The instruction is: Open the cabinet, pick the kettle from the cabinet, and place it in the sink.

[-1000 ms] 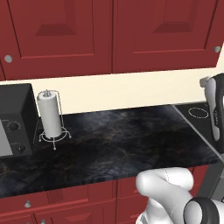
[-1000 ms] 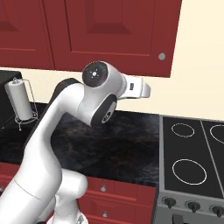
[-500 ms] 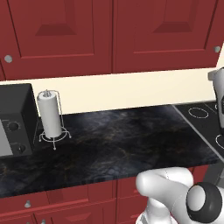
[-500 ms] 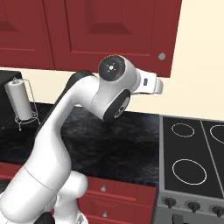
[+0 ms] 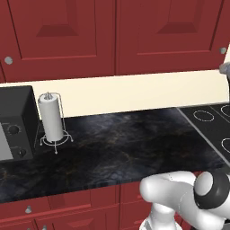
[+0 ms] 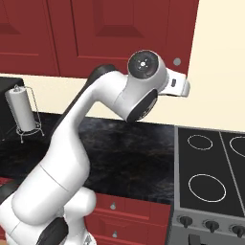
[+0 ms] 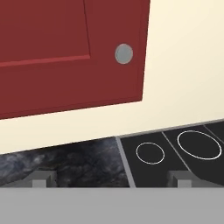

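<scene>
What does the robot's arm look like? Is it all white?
Mostly white. The arm is made of smooth, rounded white tubes, with dark grey bands at its joints. One joint has a round grey cap with small dots on it. The gripper ends in two small grey blocky finger tips.

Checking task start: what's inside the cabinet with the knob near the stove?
Can't tell. The cabinet door is shut, knob untouched, so the inside is hidden. Below it: cream wall, dark counter and stovetop.
</scene>
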